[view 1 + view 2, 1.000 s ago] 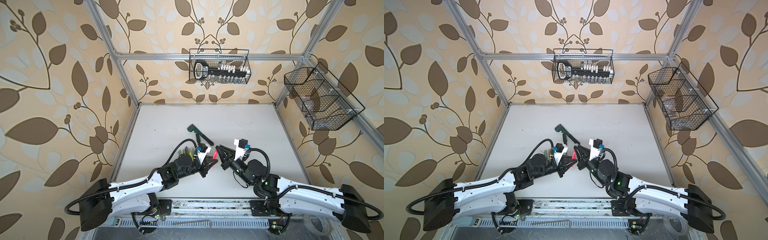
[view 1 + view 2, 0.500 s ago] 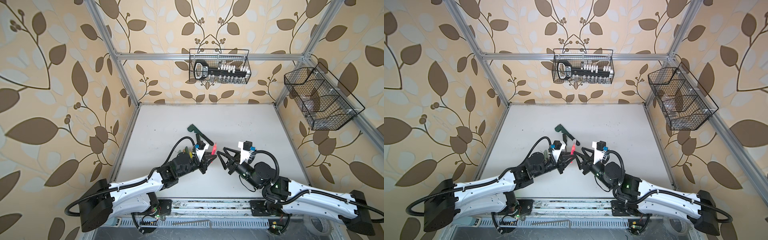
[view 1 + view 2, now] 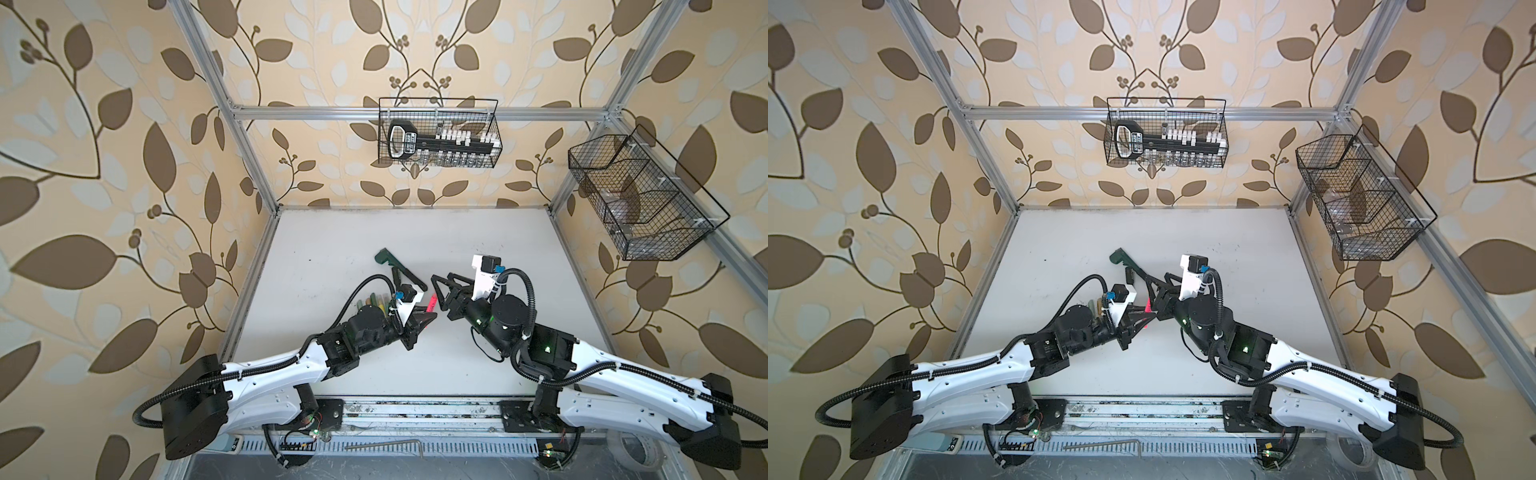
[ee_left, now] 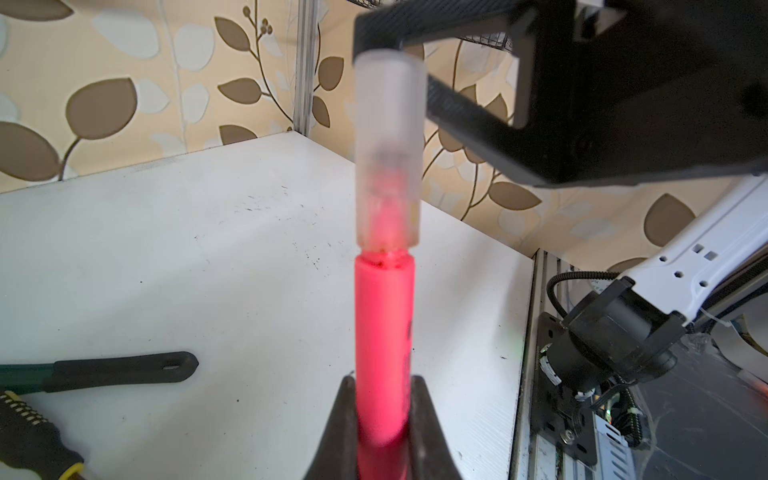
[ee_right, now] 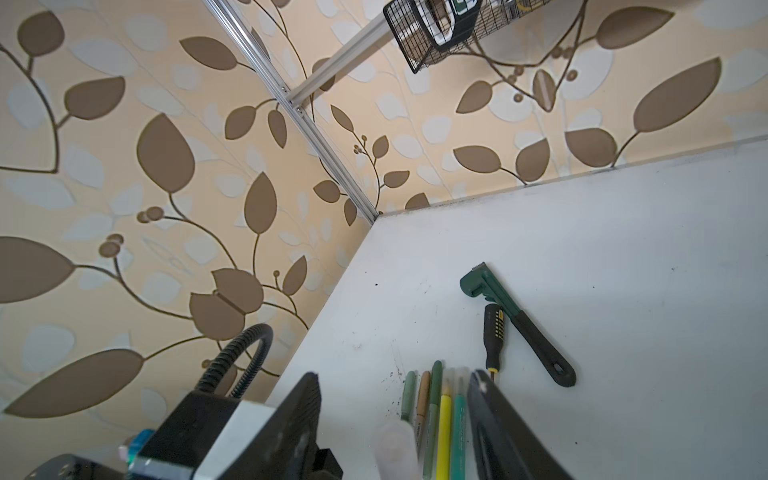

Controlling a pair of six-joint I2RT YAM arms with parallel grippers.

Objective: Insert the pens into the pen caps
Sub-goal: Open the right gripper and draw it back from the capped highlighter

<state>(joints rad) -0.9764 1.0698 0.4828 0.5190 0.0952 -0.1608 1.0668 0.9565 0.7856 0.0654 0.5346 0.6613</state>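
The left gripper [image 4: 382, 380] clamps the neon pink pen [image 4: 384, 324] low on its barrel, leaving the tip end free beyond its jaws; there a pale translucent cap [image 4: 388, 145] sits pushed on, between the parted jaws of the right gripper [image 5: 394, 374] (contact unclear).

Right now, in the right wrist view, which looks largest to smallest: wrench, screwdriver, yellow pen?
Largest: wrench.
Then yellow pen and screwdriver: unsure; the pen lies nearer and is cut off, the screwdriver partly hidden.

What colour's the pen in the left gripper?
The pen is neon pink, clearest in the left wrist view.
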